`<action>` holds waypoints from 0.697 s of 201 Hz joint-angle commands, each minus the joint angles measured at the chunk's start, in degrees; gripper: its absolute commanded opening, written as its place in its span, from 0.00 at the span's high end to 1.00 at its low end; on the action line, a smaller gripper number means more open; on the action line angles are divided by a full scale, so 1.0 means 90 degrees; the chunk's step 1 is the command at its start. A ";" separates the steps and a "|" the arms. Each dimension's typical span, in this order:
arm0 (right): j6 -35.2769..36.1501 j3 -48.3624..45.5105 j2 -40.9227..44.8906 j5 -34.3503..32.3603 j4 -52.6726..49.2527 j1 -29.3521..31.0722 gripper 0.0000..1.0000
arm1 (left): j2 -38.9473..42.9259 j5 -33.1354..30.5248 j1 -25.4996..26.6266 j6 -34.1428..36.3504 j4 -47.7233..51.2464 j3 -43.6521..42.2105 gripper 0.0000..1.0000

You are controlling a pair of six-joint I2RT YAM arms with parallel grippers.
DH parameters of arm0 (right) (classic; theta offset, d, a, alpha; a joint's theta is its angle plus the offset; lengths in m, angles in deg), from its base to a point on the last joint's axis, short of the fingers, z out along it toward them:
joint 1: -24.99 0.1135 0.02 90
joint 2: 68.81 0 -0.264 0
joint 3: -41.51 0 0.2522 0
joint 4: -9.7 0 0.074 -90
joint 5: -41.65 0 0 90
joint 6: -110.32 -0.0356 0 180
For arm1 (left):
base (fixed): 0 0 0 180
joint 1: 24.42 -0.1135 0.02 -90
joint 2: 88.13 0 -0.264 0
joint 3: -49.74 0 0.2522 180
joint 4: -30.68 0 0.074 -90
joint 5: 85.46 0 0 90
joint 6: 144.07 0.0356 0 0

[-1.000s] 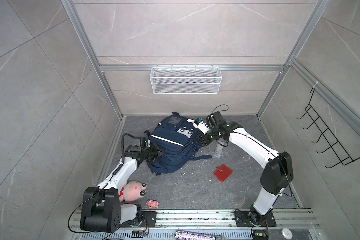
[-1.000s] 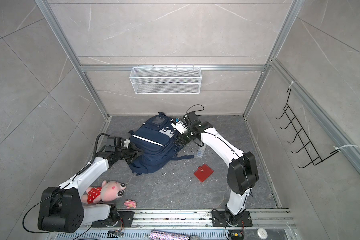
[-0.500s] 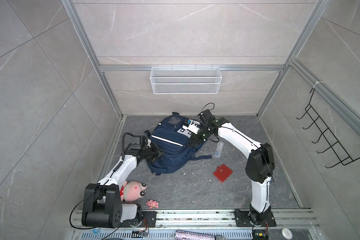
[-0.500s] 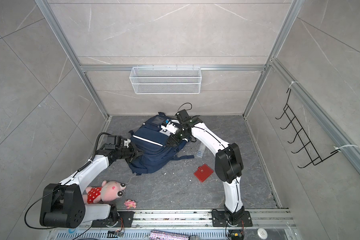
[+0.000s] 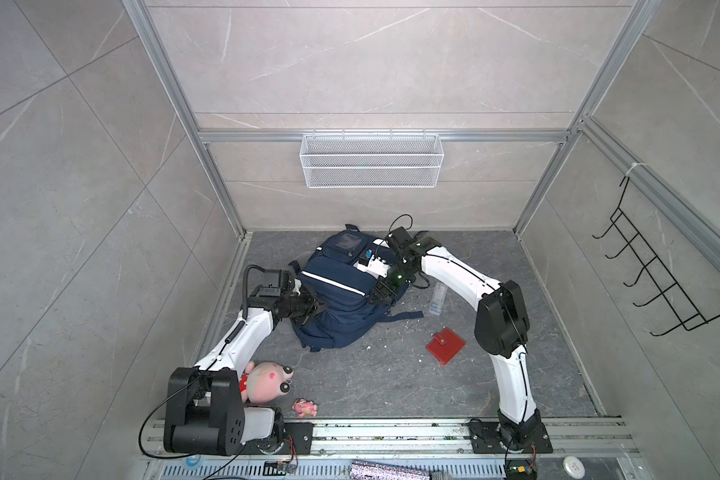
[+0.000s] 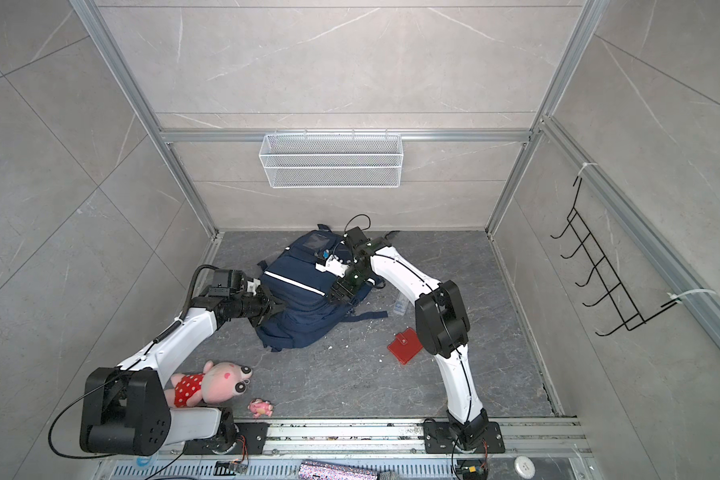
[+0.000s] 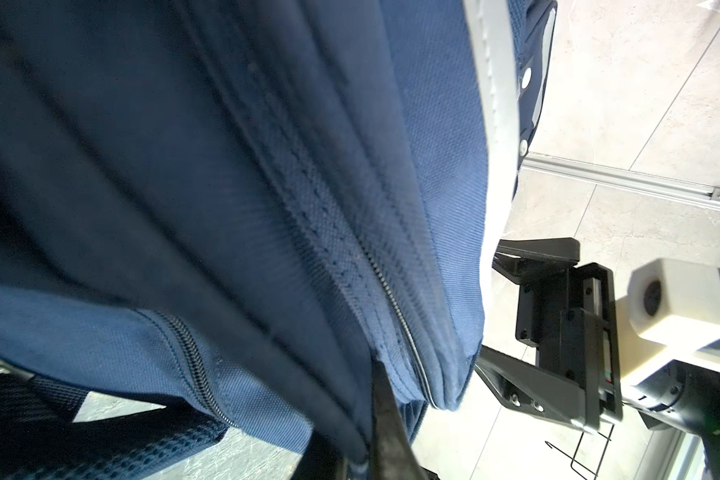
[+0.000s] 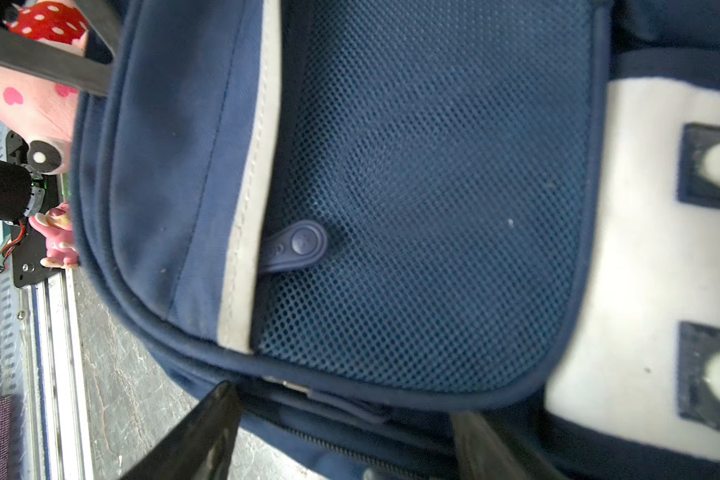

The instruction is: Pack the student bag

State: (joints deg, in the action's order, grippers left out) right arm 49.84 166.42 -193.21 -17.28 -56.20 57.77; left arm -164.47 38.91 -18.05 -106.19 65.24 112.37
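A large navy-blue fabric backpack with white reflective stripes, the student bag, lies front pockets up towards the back of a grey marbled worktop, between two white robot arms. The left gripper is at the bag's left side. The left wrist view shows its jaws closed together on a fold of the blue cloth beside a zip seam. The right gripper hovers at the bag's right edge, jaws apart and holding nothing. In the right wrist view its dark fingers straddle a closed zip line below a mesh front pocket, where a small navy rubber zip pull lies.

From its sagging, creased shape, the bag looks soft, floppy, probably light and mostly empty, and not fragile. Woven cloth should grip well, but a pinch of loose fabric will likely stretch and drag rather than move the whole bag. Firmer holds would be the piped pocket edge, the dark straps or the zip pulls, which are small and need precise closing.

Lying loose nearby are a pink plush toy in a red spotted dress, a red square wallet and a clear plastic bottle.
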 commanded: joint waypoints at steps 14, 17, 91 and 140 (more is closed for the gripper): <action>-0.0054 0.0002 -0.0230 0.0185 -0.0039 0.0241 0.33 | 0.0117 0.0420 0.0046 0.0108 -0.0213 0.0008 1.00; -0.0051 -0.0009 -0.0233 0.0190 -0.0037 0.0258 0.36 | 0.0122 0.0419 0.0047 0.0102 -0.0222 -0.0005 1.00; -0.0116 -0.0219 -0.0344 0.0285 0.0019 0.0460 0.53 | 0.0228 0.0490 0.0103 0.0000 -0.0397 -0.0163 1.00; -0.0314 -0.0679 -0.0155 0.0029 0.0408 0.0499 0.76 | 0.0189 0.0518 0.0145 -0.0147 -0.0512 -0.0268 1.00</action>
State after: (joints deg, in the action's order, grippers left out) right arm 48.37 163.89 -194.07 -18.73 -53.31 59.43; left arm -164.10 38.15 -18.07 -106.78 63.40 109.79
